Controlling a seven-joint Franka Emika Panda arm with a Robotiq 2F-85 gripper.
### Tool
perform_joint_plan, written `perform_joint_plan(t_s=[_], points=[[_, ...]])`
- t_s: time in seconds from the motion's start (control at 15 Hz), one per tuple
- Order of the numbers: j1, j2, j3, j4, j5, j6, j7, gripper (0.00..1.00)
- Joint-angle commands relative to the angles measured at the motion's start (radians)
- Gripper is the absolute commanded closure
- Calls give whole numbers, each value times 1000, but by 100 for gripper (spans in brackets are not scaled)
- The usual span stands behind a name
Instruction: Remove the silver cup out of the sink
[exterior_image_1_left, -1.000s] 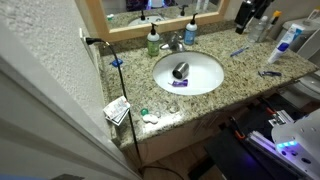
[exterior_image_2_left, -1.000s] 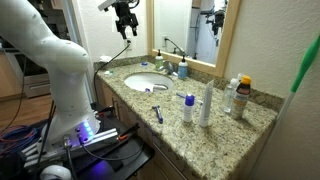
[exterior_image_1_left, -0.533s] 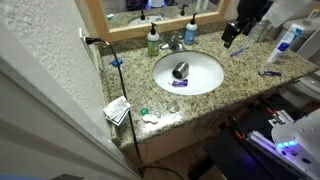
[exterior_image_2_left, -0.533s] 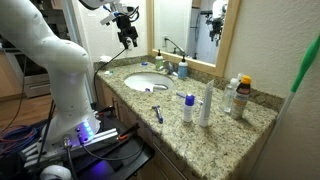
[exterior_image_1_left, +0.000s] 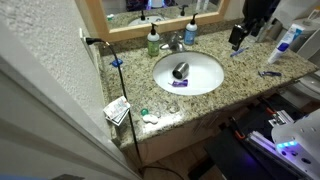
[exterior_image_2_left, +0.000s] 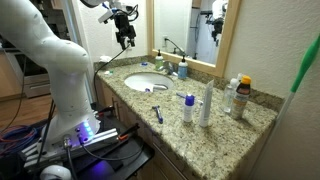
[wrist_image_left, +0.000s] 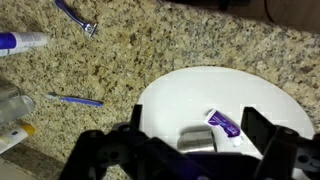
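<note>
A round white sink (exterior_image_1_left: 205, 62) set in a speckled granite desk (exterior_image_1_left: 250, 75) holds one silver cup (exterior_image_1_left: 181, 70), apparently lying on its side near the middle, with one purple packet (exterior_image_1_left: 177, 84) just beside it. The robot's fingers (wrist_image_left: 255, 125) hang above the desk near the sink, spread wide and empty. The cup is probably light, stiff, slippery metal; pinching across its wall seems safest. Two soap bottles (exterior_image_1_left: 153, 42) stand by one tap (exterior_image_1_left: 175, 42)
</note>
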Motion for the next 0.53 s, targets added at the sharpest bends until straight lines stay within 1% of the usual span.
perform_joint_plan(t_s=[0.0,0.07,0.47], points=[[-7,3,4,3,11,32,-17,0],[-12,-1,10,2,4,8,-5,0],[-12,-1,11,2,5,22,-5,0]])
